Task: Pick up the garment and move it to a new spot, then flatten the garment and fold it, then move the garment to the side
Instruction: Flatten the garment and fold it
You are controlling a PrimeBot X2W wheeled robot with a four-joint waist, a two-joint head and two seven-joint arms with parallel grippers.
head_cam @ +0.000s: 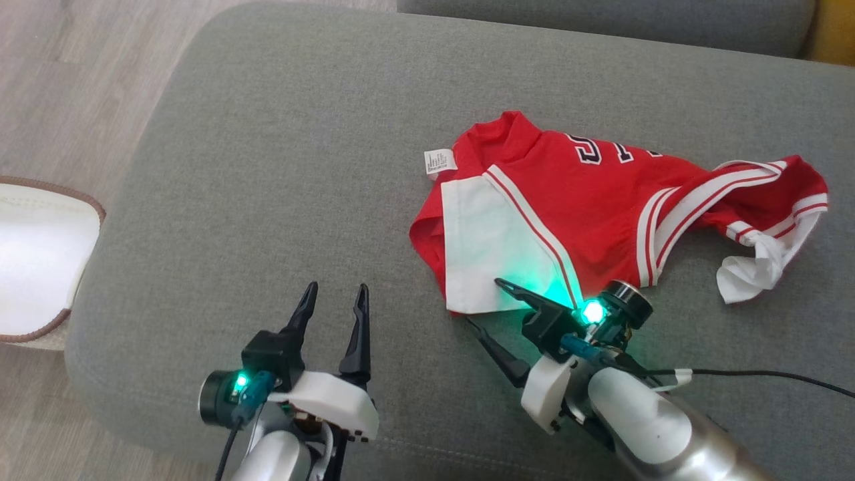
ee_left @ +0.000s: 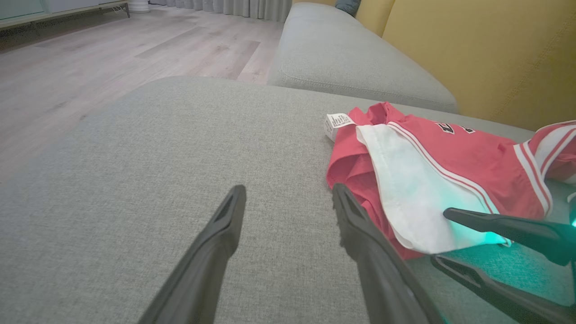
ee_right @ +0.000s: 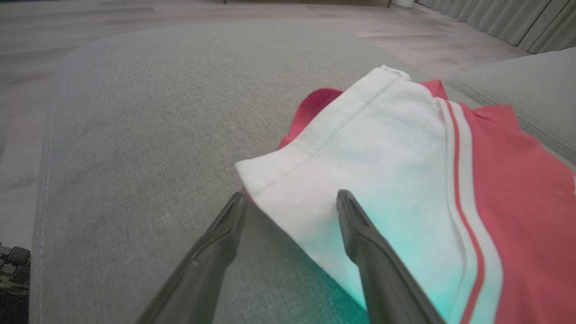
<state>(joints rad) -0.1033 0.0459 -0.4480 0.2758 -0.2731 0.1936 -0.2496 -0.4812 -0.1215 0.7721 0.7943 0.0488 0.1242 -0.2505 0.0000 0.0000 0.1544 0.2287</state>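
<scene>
Crosswise, the garment (head_cam: 574, 207), label (head_cam: 439, 161) end leftward

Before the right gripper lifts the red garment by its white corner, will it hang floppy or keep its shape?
Probably floppy: the garment lies in soft folds on the cushion. It looks thin, so likely light, draping from the right gripper.

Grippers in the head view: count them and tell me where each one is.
2. The left gripper is open over the bare grey cushion, left of the red garment. The right gripper is open at the garment's near white corner, one finger over the fabric.
</scene>
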